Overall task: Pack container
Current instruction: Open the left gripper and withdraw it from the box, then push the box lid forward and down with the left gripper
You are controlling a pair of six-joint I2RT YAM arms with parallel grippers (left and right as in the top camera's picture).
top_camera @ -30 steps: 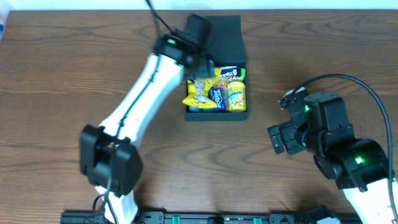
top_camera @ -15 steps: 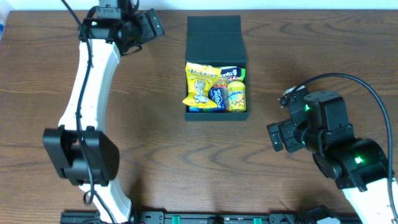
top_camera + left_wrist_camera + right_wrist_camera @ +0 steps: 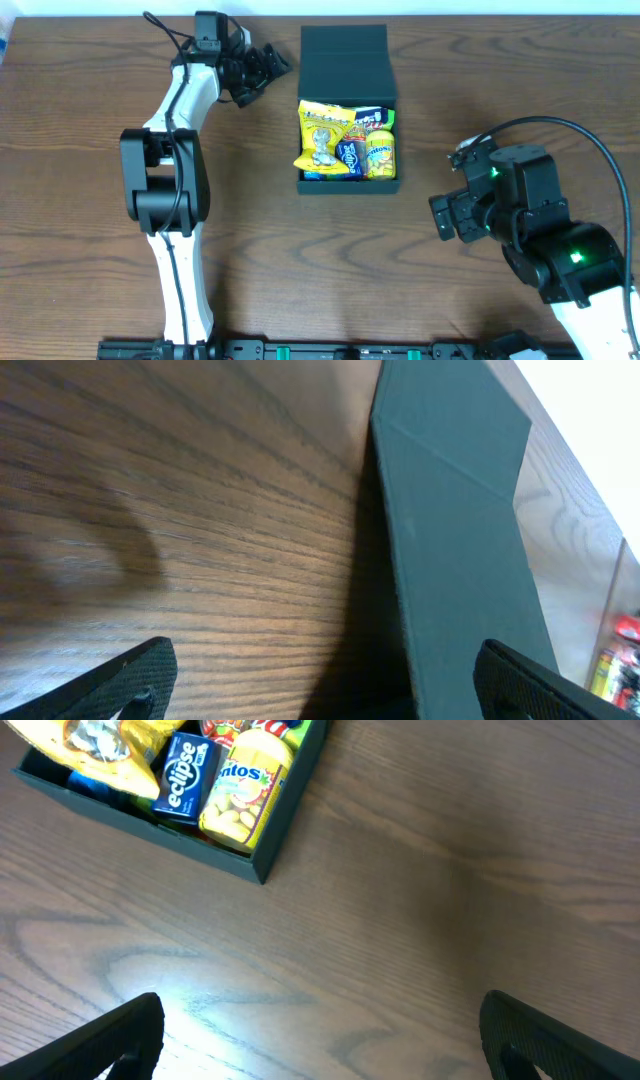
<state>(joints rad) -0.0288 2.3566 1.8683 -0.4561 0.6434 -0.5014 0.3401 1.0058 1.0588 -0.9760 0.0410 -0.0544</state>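
- Container [image 3: 345, 58] sat at the upper centre of the overhead view on the table [image 3: 300, 270], its lid flap folded open toward the top edge.
- Snacks filled it — a yellow packet [image 3: 322, 140], a blue Eclipse pack [image 3: 185, 775] and a yellow Mentos pack [image 3: 240, 792] side by side.
- Left gripper [image 3: 273, 75] hovered just left of the lid, near it but apart; its fingers were spread wide with nothing between them.
- Right gripper [image 3: 446, 220] hung at centre right, well apart from the container — fingers likewise wide apart and empty, above bare wood.
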